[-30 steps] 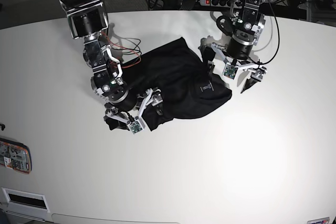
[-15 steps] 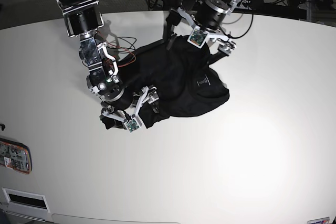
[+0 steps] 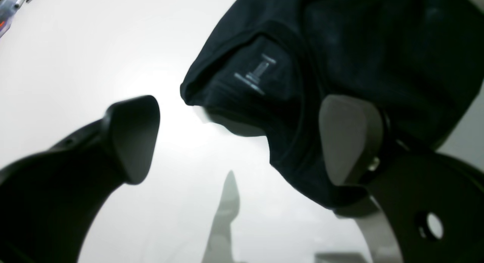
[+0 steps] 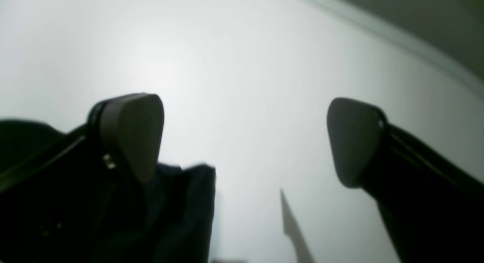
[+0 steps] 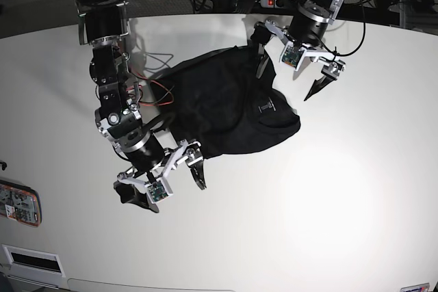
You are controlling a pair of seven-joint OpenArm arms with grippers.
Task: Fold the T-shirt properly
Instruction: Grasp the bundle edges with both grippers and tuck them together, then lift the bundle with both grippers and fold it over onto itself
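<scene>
The right hand [image 5: 163,186] sits nearest, high over the white surface [image 5: 287,223], spread wide with nothing between its fingers. Half a second ago it was pressed into the lower-left edge of the shirt; now it has come off the cloth and drawn back toward the near side. In the right wrist view its two pads [image 4: 132,130] stand far apart over bare surface, and a dark corner of the shirt [image 4: 181,210] lies just under the left one.

Beyond it the shirt [image 5: 226,111] lies in a crumpled black heap mid-surface, much where it was, its pale tag [image 5: 265,107] facing up on the right-hand lobe. Red wires [image 5: 154,90] trail on the surface by its left edge.

Farthest back, the left hand [image 5: 291,73] hangs above the shirt's upper right edge, also wide and holding nothing. It has swung right since the earlier frame, when it hovered over the shirt's top. In the left wrist view the tag [image 3: 255,72] shows between its fingers [image 3: 349,138], one of which overlaps the cloth, while the other is over bare surface.
</scene>
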